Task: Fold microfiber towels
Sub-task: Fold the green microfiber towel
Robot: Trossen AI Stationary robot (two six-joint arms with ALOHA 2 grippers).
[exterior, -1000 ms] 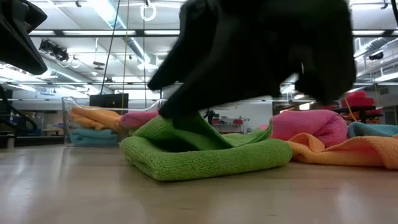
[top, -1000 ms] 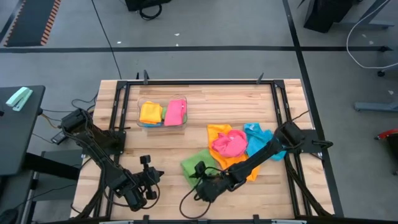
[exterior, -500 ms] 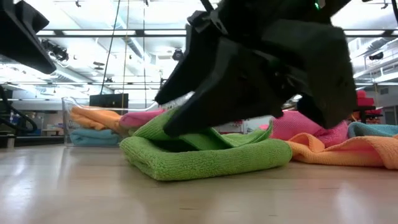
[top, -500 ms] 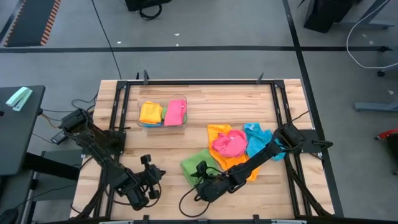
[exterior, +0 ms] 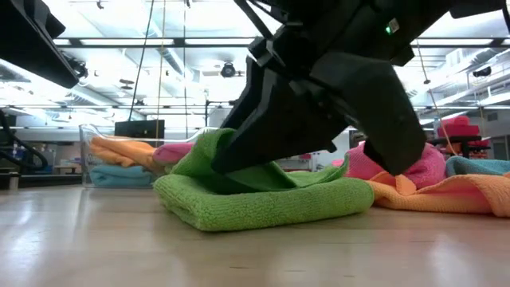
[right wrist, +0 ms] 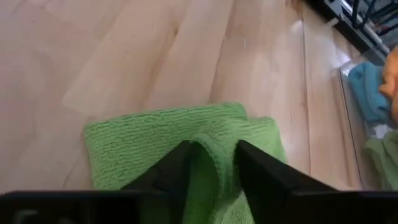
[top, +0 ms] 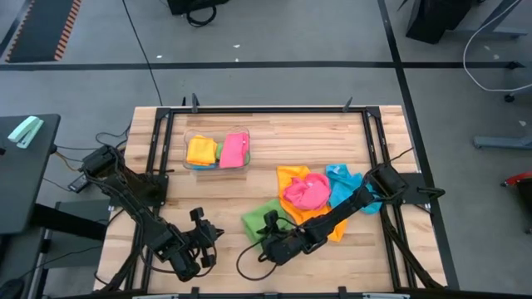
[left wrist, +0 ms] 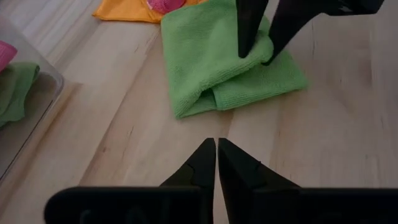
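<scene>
Table is showing a few towels sitting folded in the clear bin; right gripper is pinching the green towel near it, left gripper waiting pressed together; pile beside it still unfolded.

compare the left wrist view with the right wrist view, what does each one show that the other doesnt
Only the left wrist view shows the left gripper, shut over bare table, plus the orange towel and pink towel. Only the right wrist view shows the fold of cloth bunched between the right gripper's fingers up close. Both show the green towel, the right gripper pinching it, and part of the clear bin.
</scene>
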